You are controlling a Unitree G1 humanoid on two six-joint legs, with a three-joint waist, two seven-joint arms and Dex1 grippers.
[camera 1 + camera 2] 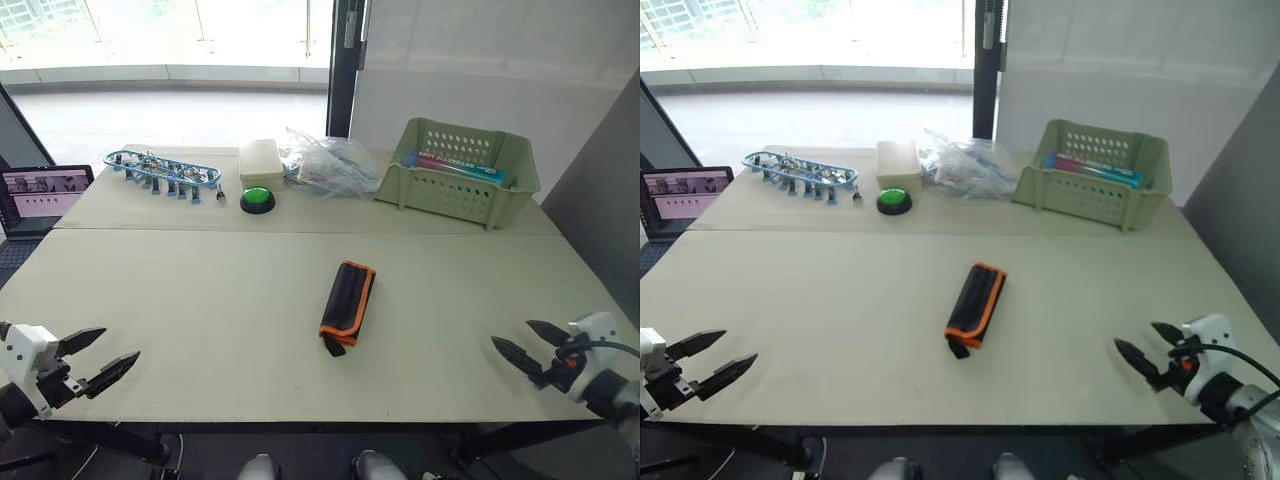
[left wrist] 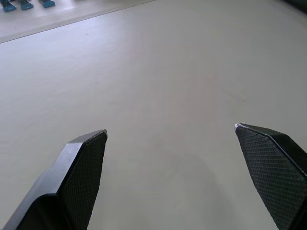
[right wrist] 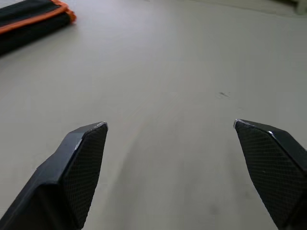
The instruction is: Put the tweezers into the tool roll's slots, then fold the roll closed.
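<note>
Black fabric tool roll [image 1: 347, 304] with orange trim, lying folded shut near mid-table, well apart from both grippers. No loose tweezers seen anywhere on table [image 1: 200, 320]; judged stowed inside, contents hidden. Task judged complete or nearly so. Long axis running from near edge toward far edge, far end tilted slightly to robot's right; strap tail at near end. Left gripper [image 1: 100, 361] and right gripper [image 1: 522, 346] hovering low at near corners, jaws apart, holding nothing. Green basket [image 1: 460, 170] at far right.
</note>
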